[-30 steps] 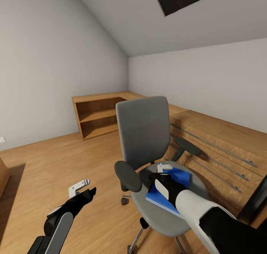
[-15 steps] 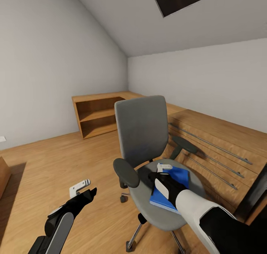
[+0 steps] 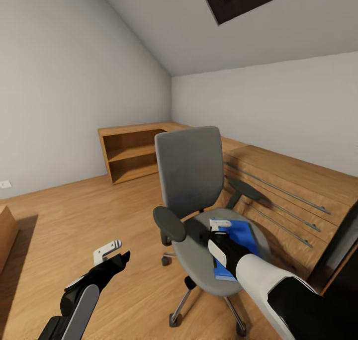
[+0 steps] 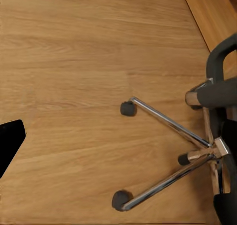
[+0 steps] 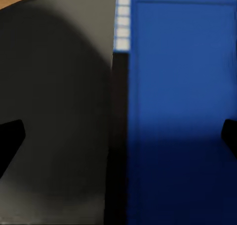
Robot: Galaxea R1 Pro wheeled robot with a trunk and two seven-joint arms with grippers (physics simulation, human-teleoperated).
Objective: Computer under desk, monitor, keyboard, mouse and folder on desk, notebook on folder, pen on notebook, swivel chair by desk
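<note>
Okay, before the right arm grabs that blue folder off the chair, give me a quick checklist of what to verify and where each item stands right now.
1. Blue folder lies flat on the swivel chair seat: ok.
2. Right gripper is over the folder's left edge: ok; the right wrist view shows that edge between the two fingertips.
3. Right gripper open for the grasp: ok, fingertips stand wide apart.
4. Fingers already touching the folder: cannot tell.
5. Nothing lying on top of the folder: ok on the visible part; the arm covers the rest.
6. Left gripper is clear of the chair, over the wooden floor: ok.
</note>
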